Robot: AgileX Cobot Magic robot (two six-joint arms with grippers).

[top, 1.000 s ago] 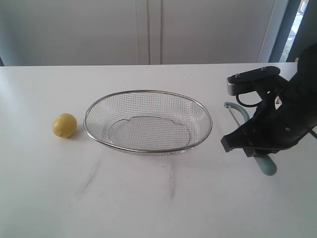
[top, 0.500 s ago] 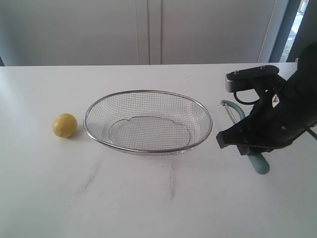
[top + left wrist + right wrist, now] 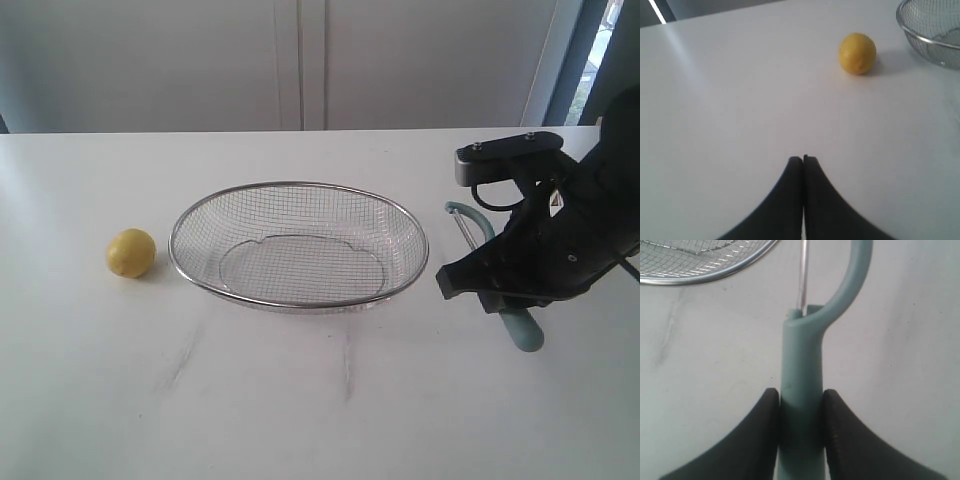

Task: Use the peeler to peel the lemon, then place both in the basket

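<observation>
A white table [image 3: 300, 400] is seen, and near its middle the basket [image 3: 300, 184] is placed, with its long axis running left to right. At the right of the basket, just beside its rim, the peeler [image 3: 802, 355] is found. Its long axis runs from near to far with a slight lean: the loop head is pointed to the far side and a little to the left, and the handle end to the near right. The handle is grasped between the jaws of the right gripper [image 3: 800, 405], one pad pressed on each side, and the head is left free beyond the tips. The lemon [image 3: 131, 252] is laid on the table near the basket's left rim. The left gripper [image 3: 803, 160] is clenched on nothing, well apart from the lemon.
</observation>
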